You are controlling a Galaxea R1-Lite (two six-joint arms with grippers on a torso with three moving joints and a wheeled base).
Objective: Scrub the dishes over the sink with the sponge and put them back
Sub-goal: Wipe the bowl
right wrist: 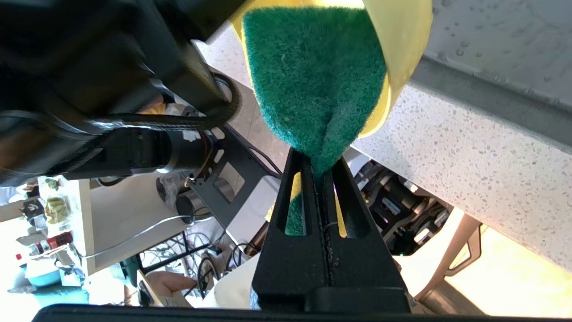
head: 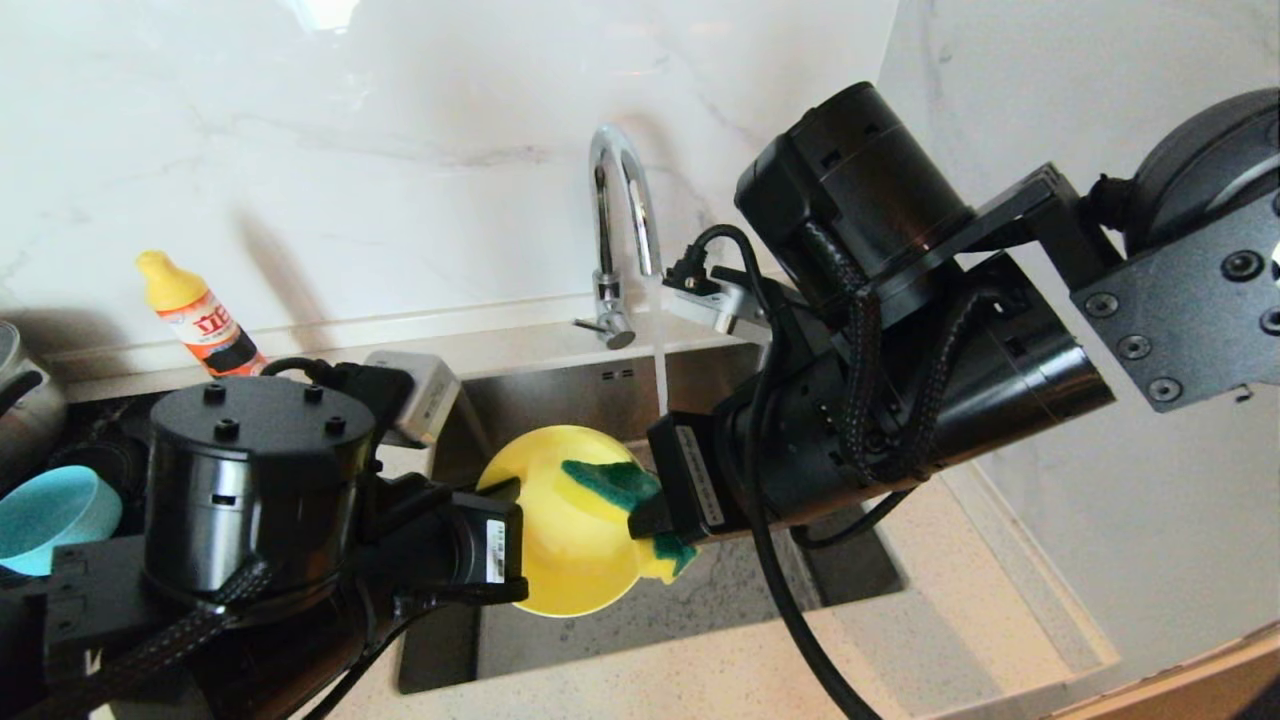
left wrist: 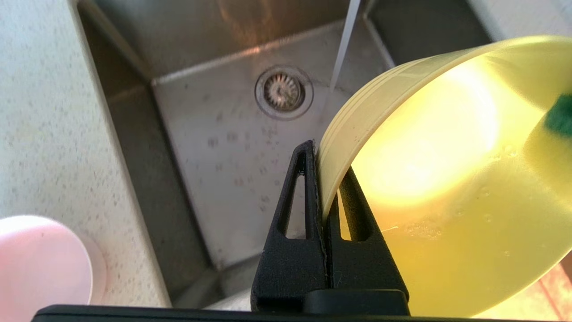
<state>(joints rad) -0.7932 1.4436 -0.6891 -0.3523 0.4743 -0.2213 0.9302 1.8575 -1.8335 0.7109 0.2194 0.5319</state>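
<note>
Non-task clutter around the basin, white marble-look wall behind.

Yellow-capped detergent bottle (head: 198,315) with orange label leans on the far-left ledge against the wall (head: 400,120). Steel pot (head: 20,400) partly cut off at far left edge, near the bottle. Speckled light countertop (head: 1000,580) runs along the near and right side. In the right wrist view, under the counter edge: a white shelf unit (right wrist: 120,214) with loose cables (right wrist: 187,250) below it, and small bottles (right wrist: 49,241) off to one side, too small to identify.
</note>
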